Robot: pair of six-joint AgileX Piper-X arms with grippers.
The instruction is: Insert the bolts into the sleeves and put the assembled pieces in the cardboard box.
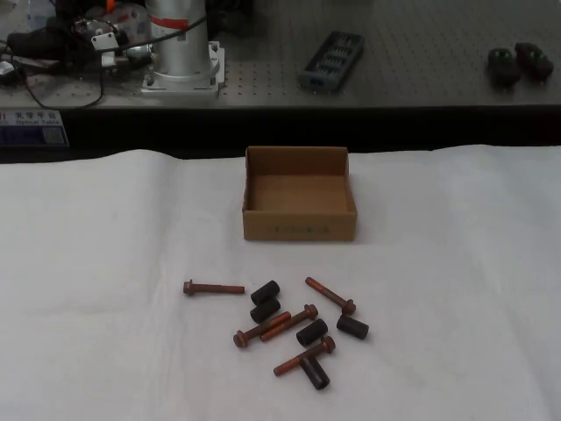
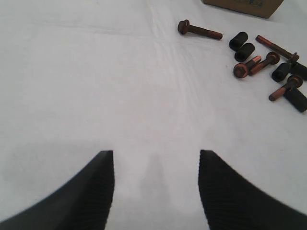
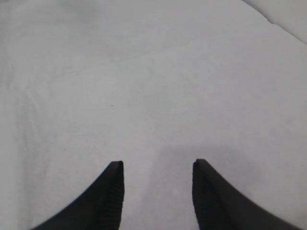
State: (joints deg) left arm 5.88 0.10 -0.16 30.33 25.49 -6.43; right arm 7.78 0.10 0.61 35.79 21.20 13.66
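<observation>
Well, my left claw (image 2: 156, 153) and right claw (image 3: 158, 163) gape wide (nothing held); coppery metal bolts (image 1: 215, 288) and short black cylindrical sleeves (image 1: 265, 292) lie scattered just before the open brown cardboard box (image 1: 300, 228).

The left gripper (image 2: 156, 153) hangs over a white cloth (image 2: 96, 86), its two dark ribbed fingers (image 2: 91, 196) spread wide with bare cloth between them. Well apart from it, copper-coloured bolts and black sleeves lie loose on the cloth. A lone bolt (image 2: 199, 30) lies just beside a pair of sleeves (image 2: 242, 46) set side by side. Next to these, two bolts (image 2: 254, 64) lie close alongside each other. A longer bolt (image 2: 276, 48), another bolt (image 2: 285, 88) and more sleeves (image 2: 295, 99) crowd together past them. A cardboard box (image 2: 244, 5) stands beyond the cluster
</observation>
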